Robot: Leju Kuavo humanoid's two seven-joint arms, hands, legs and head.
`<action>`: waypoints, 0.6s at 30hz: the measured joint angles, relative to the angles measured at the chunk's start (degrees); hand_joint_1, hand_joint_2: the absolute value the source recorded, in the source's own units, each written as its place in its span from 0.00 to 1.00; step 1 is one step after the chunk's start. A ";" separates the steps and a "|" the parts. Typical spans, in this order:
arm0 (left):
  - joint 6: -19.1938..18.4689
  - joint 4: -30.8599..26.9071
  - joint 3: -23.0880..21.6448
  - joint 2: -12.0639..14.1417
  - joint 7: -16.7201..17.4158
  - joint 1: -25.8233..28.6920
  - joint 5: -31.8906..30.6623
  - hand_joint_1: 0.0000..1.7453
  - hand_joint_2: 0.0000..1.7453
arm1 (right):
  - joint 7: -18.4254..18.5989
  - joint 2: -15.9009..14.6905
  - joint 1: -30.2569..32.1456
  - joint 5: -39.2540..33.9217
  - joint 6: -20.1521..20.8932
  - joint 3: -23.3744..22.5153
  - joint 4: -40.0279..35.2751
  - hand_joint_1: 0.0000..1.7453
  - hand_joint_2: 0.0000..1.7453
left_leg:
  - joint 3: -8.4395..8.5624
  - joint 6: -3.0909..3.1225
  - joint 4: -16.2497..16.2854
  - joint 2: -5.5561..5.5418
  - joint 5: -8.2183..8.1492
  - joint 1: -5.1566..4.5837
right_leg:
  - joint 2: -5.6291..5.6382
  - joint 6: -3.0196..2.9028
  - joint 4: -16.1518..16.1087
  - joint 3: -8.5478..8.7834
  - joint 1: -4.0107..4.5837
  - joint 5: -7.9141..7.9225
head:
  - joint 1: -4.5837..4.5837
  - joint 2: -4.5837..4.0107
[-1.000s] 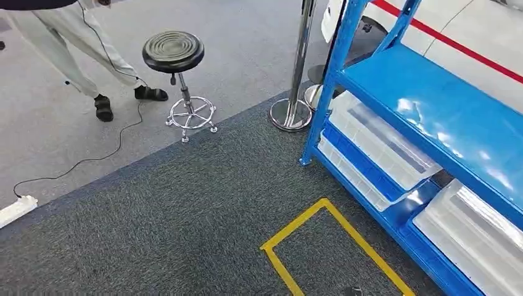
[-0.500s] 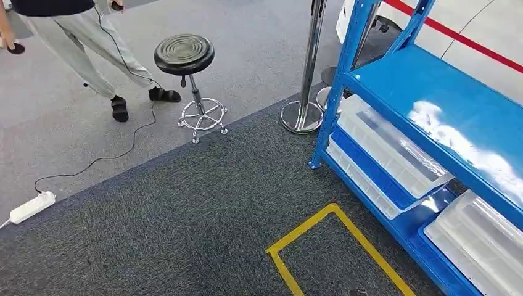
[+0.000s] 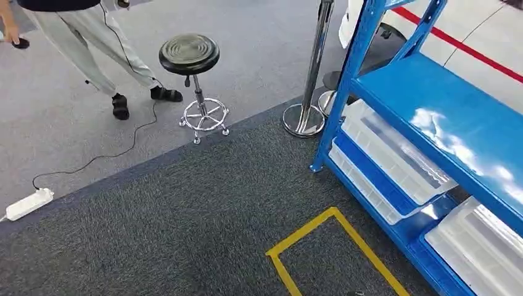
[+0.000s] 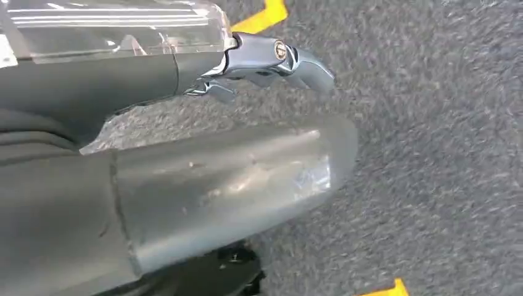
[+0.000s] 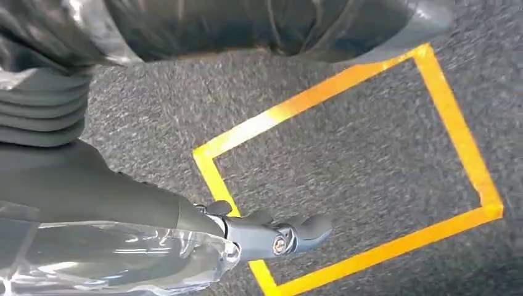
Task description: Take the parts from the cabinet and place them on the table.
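Head view has the blue cabinet (image 3: 432,117) at right, clear bins (image 3: 395,154) on its lower shelves. Left hand (image 4: 185,185) and right hand (image 5: 185,228) hang over carpet, grasping nothing, fingers apart.

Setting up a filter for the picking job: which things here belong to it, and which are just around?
Job:
blue rack
clear bins

Around:
black stool
chrome post
power strip
yellow floor tape
person

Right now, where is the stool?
In the head view the stool stands upper left on the grey floor, between the person's feet and the chrome post.
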 joint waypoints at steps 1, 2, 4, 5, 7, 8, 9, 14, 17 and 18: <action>-0.04 0.00 -0.02 0.00 0.00 -0.01 0.00 0.00 0.00 | 0.02 0.00 0.04 0.00 0.00 -0.07 0.02 0.00 0.00 | 0.04 0.10 0.02 0.00 -0.14 -0.04 | 0.00 0.24 4.73 -2.53 -0.18 -2.04 | -0.02 0.00; -0.05 0.00 -0.05 0.00 0.00 0.00 0.00 0.00 0.00 | 0.00 -0.02 0.10 0.04 0.00 -0.15 0.00 0.00 0.00 | 0.05 0.13 0.07 0.00 -0.24 -0.05 | 0.00 0.41 7.84 -4.38 -0.29 -3.04 | 0.00 0.00; -0.05 0.00 -0.07 0.02 0.02 0.07 0.00 0.00 0.00 | 0.00 -0.02 0.19 0.04 0.00 -0.37 0.02 0.00 0.00 | 0.32 -0.06 0.29 -0.19 -0.64 0.05 | -0.01 0.85 7.96 -5.20 -0.68 -0.72 | 0.00 0.00; -0.05 0.00 -0.09 0.00 0.02 0.13 -0.02 0.00 0.00 | -0.04 -0.04 0.20 0.07 0.00 -0.44 0.02 0.00 0.00 | 0.62 -0.30 0.45 -0.34 -0.96 0.14 | -0.01 1.01 4.17 -3.58 -0.94 2.10 | 0.00 0.00; -0.05 0.00 -0.18 -0.02 0.02 0.18 -0.04 0.00 0.00 | -0.13 -0.13 0.19 0.07 0.00 -0.50 0.02 0.00 0.00 | 1.18 -0.91 1.04 -0.43 -1.86 0.28 | 0.01 1.14 -5.47 0.72 -1.28 7.04 | 0.00 0.00; -0.05 0.00 -0.20 -0.02 0.00 0.09 -0.04 0.00 0.00 | -0.13 -0.11 0.19 0.07 0.09 -0.57 0.04 0.00 0.00 | 0.72 -1.47 1.47 -0.45 -2.33 -0.07 | 0.19 0.99 -6.36 1.27 -0.82 5.69 | 0.02 0.00; 0.00 0.00 -0.26 -0.02 0.00 0.04 -0.11 0.00 0.00 | -0.24 -0.11 0.08 0.09 0.09 -0.64 0.02 0.00 0.00 | 0.71 -1.80 1.58 -0.51 -2.58 -0.04 | 0.29 0.22 -6.36 1.22 -0.98 5.74 | -0.09 0.00; 0.09 0.00 -0.35 0.00 0.00 -0.02 -0.20 0.00 0.00 | -0.52 -0.07 0.18 0.20 0.07 -0.79 0.02 0.00 0.00 | 0.33 -3.21 4.55 -0.25 -4.93 0.34 | 0.18 -1.68 -6.88 2.20 -0.94 5.10 | -0.04 0.00; 0.09 0.00 -0.37 -0.02 0.00 0.09 -0.24 0.00 0.00 | -0.55 -0.07 0.13 0.22 0.07 -0.81 0.02 0.00 0.00 | -7.39 -3.77 18.52 -0.24 -10.47 0.61 | -0.02 -2.35 -6.86 2.75 -0.61 4.51 | -0.02 0.00; 0.06 0.00 -0.37 -0.02 0.00 0.17 -0.22 0.00 0.00 | -0.55 -0.07 0.13 0.22 0.07 -0.81 0.02 0.00 0.00 | -9.24 -3.74 21.09 -0.24 -10.41 0.61 | 0.01 -2.35 -6.85 3.02 -0.50 4.28 | -0.07 0.00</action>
